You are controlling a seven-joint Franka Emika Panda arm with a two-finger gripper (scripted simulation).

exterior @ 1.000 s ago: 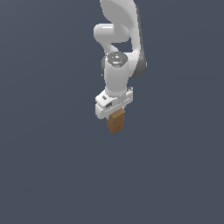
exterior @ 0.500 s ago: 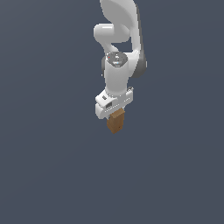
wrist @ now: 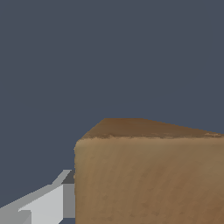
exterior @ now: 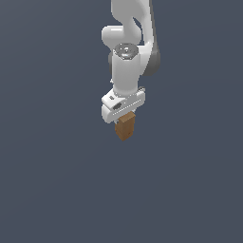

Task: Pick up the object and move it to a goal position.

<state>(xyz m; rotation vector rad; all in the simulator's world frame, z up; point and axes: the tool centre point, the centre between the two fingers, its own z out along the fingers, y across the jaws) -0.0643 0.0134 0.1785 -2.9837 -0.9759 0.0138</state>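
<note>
Tan-brown wooden block [exterior: 125, 127] hangs directly beneath the white pincer [exterior: 124, 118], its upper end clamped there, exterior view. Wrist view: the block [wrist: 148, 175] fills the near field, 1 grey finger [wrist: 48, 203] pressed against its side; pincer closed on it.

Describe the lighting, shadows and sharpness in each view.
Exterior view: flat, even light, no cast shadow on the plain grey backdrop; end effector and block render sharp, slightly jagged. Wrist view: block fills the lower right of the frame, its texture soft, no glare.
</note>
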